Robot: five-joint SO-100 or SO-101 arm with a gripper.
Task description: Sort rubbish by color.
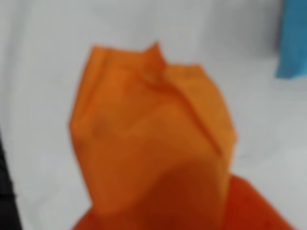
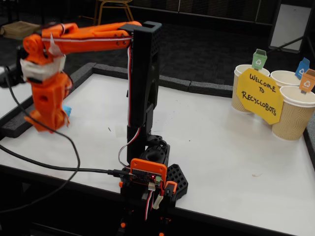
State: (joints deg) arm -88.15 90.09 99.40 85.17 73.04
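Orange wad point(image 1: 153, 139) at gripper point(image 2: 47, 123), over desk point(image 2: 221, 142), whether gripped cannot be told; blue wad point(image 1: 293, 40) seen beyond.

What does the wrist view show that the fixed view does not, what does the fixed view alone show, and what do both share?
Only the wrist view shows the orange paper wad close up, blurred, filling the frame. Only the fixed view shows the whole arm, three paper cups with coloured tags, and the yellow sign. Both show the white table and something light blue beside the claw; whether the claw grips the wad cannot be told.
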